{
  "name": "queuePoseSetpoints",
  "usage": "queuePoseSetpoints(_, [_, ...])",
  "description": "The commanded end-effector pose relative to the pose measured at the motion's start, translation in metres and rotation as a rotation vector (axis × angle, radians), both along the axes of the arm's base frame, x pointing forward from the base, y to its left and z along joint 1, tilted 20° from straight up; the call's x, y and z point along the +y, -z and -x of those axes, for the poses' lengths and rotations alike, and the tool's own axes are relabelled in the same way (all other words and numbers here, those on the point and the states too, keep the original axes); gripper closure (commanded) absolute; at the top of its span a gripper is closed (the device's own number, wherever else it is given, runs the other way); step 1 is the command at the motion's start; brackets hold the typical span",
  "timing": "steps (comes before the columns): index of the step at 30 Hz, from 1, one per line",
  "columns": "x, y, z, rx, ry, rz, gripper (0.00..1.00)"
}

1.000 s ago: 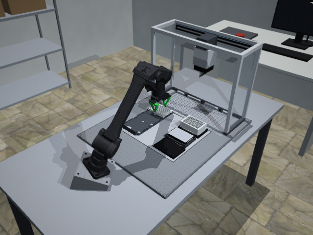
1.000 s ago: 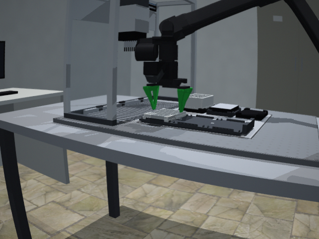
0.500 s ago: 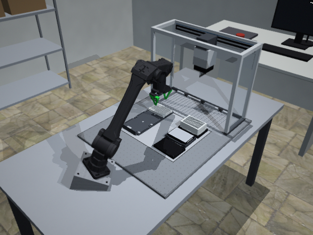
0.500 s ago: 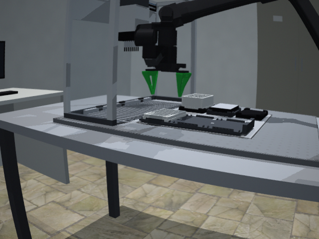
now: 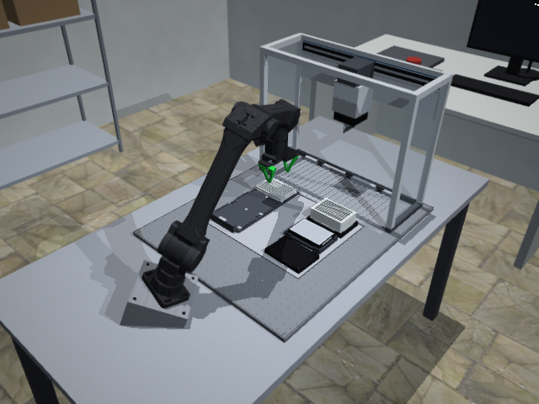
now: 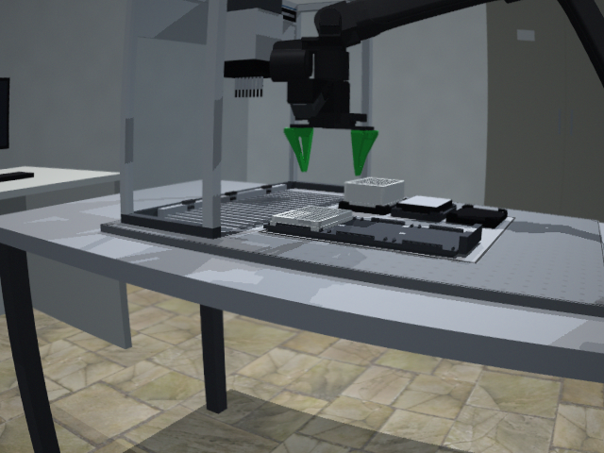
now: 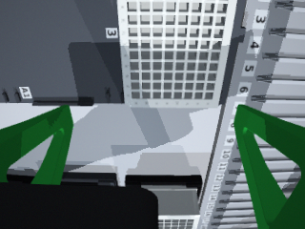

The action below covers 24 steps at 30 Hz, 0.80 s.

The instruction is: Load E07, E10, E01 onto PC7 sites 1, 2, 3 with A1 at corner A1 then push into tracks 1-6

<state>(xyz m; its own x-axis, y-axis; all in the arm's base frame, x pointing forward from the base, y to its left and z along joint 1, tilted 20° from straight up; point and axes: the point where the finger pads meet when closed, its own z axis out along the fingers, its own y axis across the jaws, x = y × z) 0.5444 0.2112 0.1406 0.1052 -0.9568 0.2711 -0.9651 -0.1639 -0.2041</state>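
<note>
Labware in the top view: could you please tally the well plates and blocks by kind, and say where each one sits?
96-well plate: 1, on the carrier
384-well plate: 1, in the middle plate nest
Deep-well block: 1, in the plate nest nearest the rails
Total: 3

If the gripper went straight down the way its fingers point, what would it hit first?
Most likely the 96-well plate seated at the carrier's rail end. The open gripper hangs above it holding nothing, though the wrist view suggests it sits near the plate's edge, so one finger might meet the apron's numbered strip instead.
</note>
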Motion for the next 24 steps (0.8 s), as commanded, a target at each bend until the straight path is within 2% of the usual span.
queuePoseSetpoints(1, [-0.022, -0.031, -0.003, -0.053, -0.009, -0.024, 0.00])
queuePoseSetpoints(12, [-0.090, -0.040, 0.021, -0.053, -0.010, -0.019, 0.00])
queuePoseSetpoints(14, [-0.090, -0.040, 0.021, -0.053, -0.010, -0.019, 0.00])
queuePoseSetpoints(24, [-0.153, -0.049, 0.042, -0.053, -0.010, -0.014, 0.00])
